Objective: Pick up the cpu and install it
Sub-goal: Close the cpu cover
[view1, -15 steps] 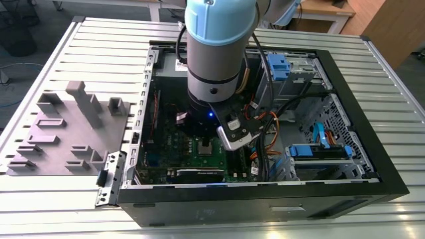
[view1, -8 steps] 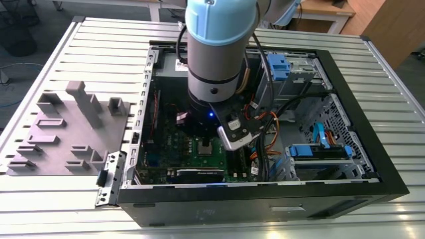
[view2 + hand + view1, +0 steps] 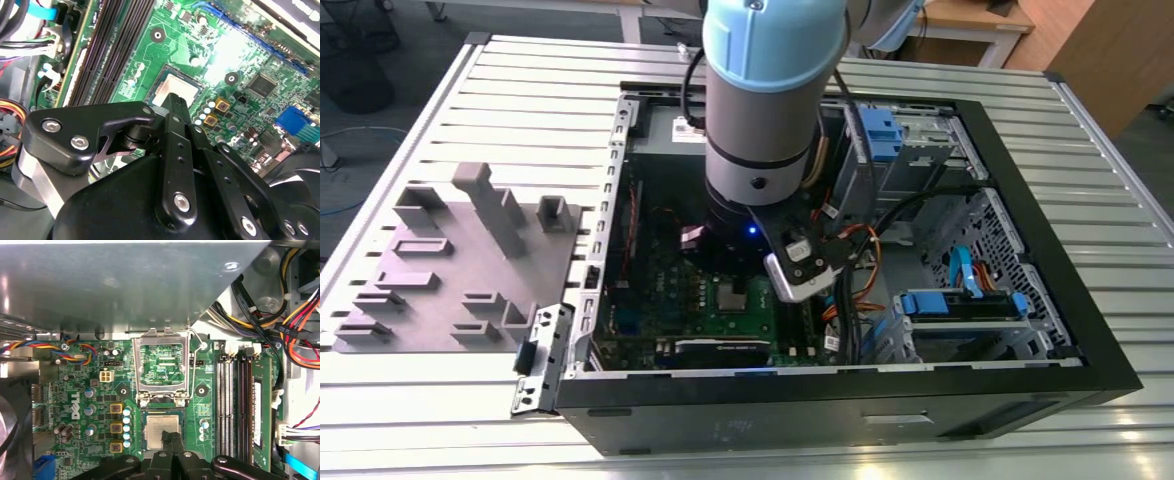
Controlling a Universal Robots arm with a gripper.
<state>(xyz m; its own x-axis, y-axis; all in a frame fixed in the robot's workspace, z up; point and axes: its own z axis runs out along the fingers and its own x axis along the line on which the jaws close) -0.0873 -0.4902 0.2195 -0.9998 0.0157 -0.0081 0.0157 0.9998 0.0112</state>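
1. The gripper (image 3: 171, 436) has its fingers pressed together, grasping nothing, with the tips over the cpu (image 3: 157, 429).
2. The cpu lies flat in its socket, toward 8 o'clock inside the computer case (image 3: 827, 415) in the exterior view.
3. The load plate (image 3: 162, 365) stands open.

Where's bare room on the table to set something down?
Bare table slats border the grey fixture at the exterior view's left, and run along the case at its right. Inside the case, cables and arm crowd.
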